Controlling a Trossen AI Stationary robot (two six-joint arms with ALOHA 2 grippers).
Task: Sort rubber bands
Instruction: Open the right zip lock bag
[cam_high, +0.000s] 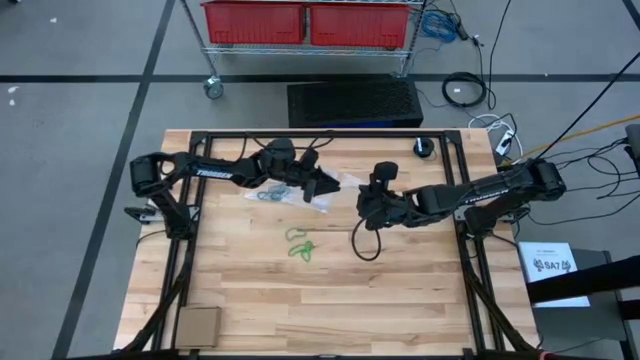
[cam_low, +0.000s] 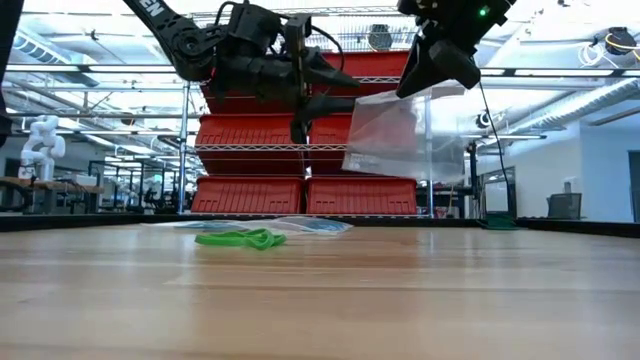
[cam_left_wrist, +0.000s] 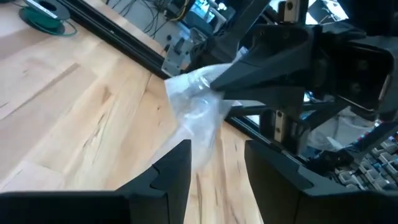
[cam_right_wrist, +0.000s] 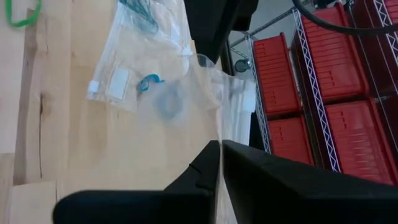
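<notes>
Clear plastic: I hold a bag (cam_low: 395, 135) aloft with my right gripper (cam_right_wrist: 219, 163), fingers pinched together on its edge, while my left gripper (cam_left_wrist: 214, 168) faces the bag's other edge with fingers apart, the film just between them but not clamped. Green bands (cam_high: 300, 243) lie loose on the table (cam_high: 400, 300) near-side of both grippers, nearer my left arm; their cluster's long axis runs roughly far to near, and further bands (cam_right_wrist: 148, 81) lie in a second bag (cam_high: 290, 193) flat beneath my left arm.

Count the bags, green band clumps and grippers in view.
bags: 2, held bag and flat bag
green band clump: 1
grippers: 2, left gripper and right gripper
total: 5
</notes>
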